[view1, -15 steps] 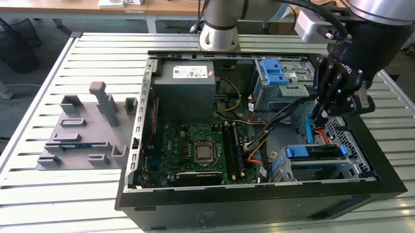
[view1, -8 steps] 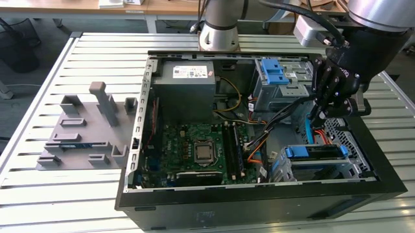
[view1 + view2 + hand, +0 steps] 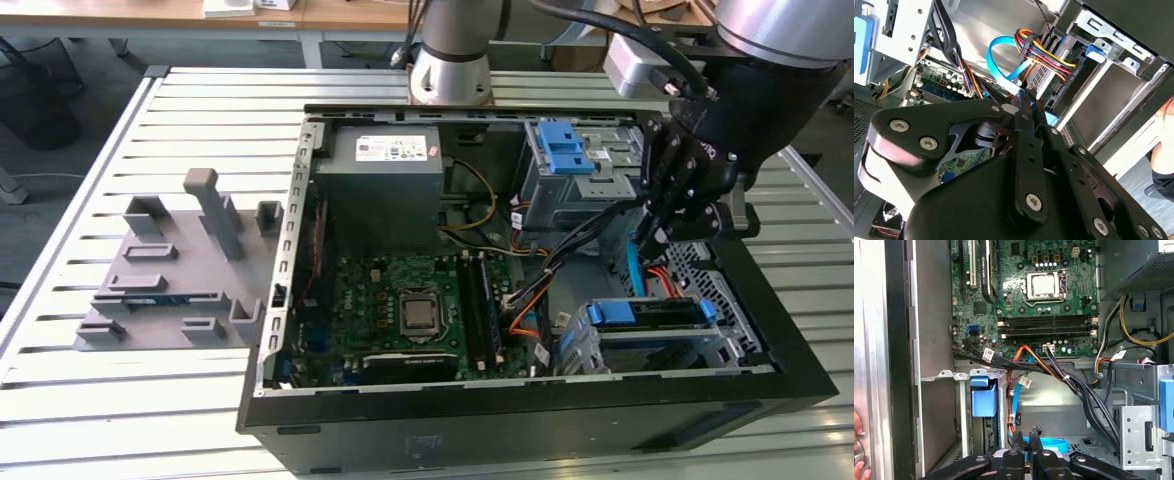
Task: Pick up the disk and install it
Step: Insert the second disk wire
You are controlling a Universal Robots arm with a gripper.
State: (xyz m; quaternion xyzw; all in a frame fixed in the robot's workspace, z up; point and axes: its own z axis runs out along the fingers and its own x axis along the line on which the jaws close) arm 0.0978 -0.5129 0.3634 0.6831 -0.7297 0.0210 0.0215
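Claw closed on the blue cable, above one installed disk.

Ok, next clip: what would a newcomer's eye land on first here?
First the open computer case lying on the slatted metal table, its green motherboard exposed in the middle. Next the black gripper reaching down into the case on the exterior view's right, its jaws drawn together among the cables. Blue stands out too: a disk in its blue carrier sits in the metal cage near the front corner, just below the gripper.
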